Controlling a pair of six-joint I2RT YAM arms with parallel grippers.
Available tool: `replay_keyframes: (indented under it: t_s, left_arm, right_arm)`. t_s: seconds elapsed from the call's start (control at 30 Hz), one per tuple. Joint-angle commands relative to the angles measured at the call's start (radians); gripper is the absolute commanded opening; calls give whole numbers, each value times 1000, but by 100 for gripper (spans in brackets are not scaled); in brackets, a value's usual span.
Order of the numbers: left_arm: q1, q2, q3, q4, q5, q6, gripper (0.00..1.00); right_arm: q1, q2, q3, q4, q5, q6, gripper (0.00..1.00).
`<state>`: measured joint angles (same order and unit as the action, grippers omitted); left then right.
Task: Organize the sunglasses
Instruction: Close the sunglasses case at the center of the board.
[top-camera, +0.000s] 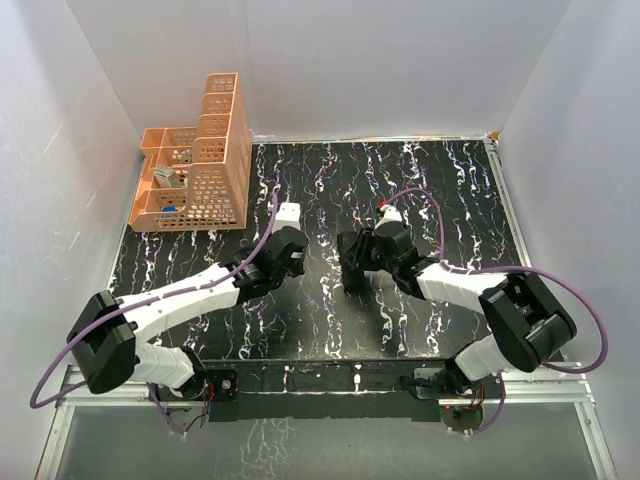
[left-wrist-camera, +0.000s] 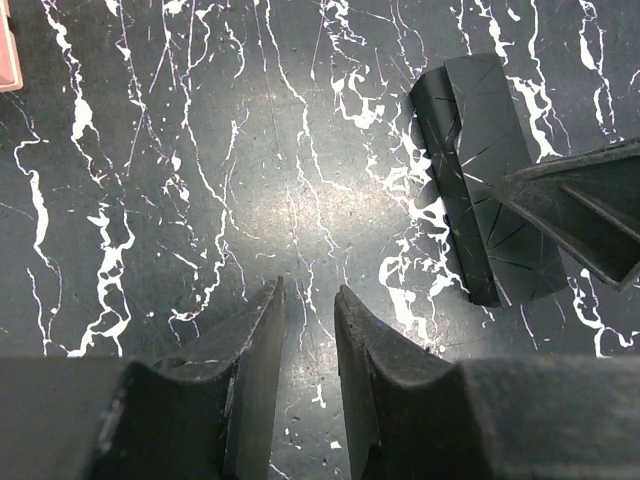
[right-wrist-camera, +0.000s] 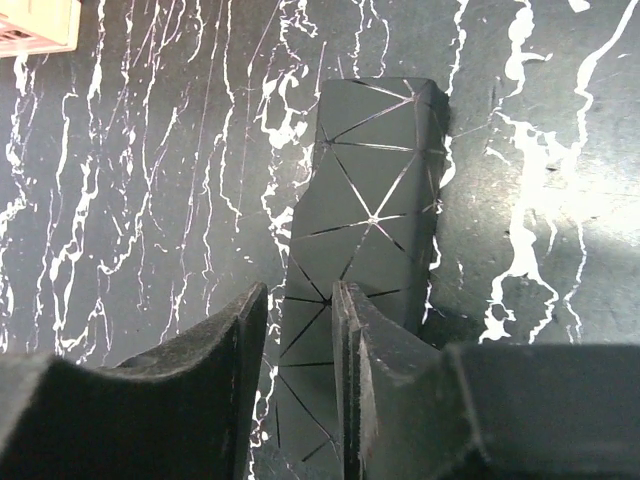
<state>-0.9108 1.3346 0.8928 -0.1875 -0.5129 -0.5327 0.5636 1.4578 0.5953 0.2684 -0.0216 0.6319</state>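
Scanning the worktop (top-camera: 440, 180): no sunglasses on show in any view. The black faceted glasses case (right-wrist-camera: 370, 220) lies flat and looks closed. My guess is the pair is inside it, but I can't confirm that.

Right hand (right-wrist-camera: 298, 295) sits over one end of the case, fingers a narrow slit apart with the case showing between them. Can't tell if it's pinching the case or only touching it.

Left hand (left-wrist-camera: 308, 295) hovers near the case on the left arm's side, fingers slightly apart, holding nothing.

Likely left to do: stow the case, maybe in the orange desk organizer (top-camera: 225, 150) well beyond the case, at the back left.

Organizer contents are too small to identify. Case seam and closure aren't visible.
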Motion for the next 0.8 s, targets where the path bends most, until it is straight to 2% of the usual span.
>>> replay_keyframes:
  t_s: [0.0, 0.1, 0.13, 0.3, 0.43, 0.5, 0.63, 0.77]
  left_arm:
    - [3, -82, -23, 10, -36, 2, 27]
    - [3, -106, -39, 16, -46, 5, 28]
    - [4, -111, -42, 16, -48, 5, 28]
    - [4, -135, -66, 24, -58, 10, 28]
    - [3, -153, -91, 45, -73, 27, 29]
    - [4, -156, -101, 49, -87, 30, 33]
    - [4, -171, -127, 59, -128, 25, 42]
    - [3, -198, -164, 96, -142, 35, 51]
  right_arm:
    - [2, -65, 70, -87, 35, -56, 33]
    - [3, -101, 97, -127, 45, -80, 39]
    - [4, -112, 106, -142, 51, -89, 47]
    - [4, -171, 132, -209, 101, -126, 70]
    - [4, -215, 136, -260, 169, -154, 75]
    - [4, -228, 138, -281, 208, -165, 77]
    - [4, -251, 135, -311, 274, -176, 95]
    - [4, -265, 129, -314, 278, -178, 97]
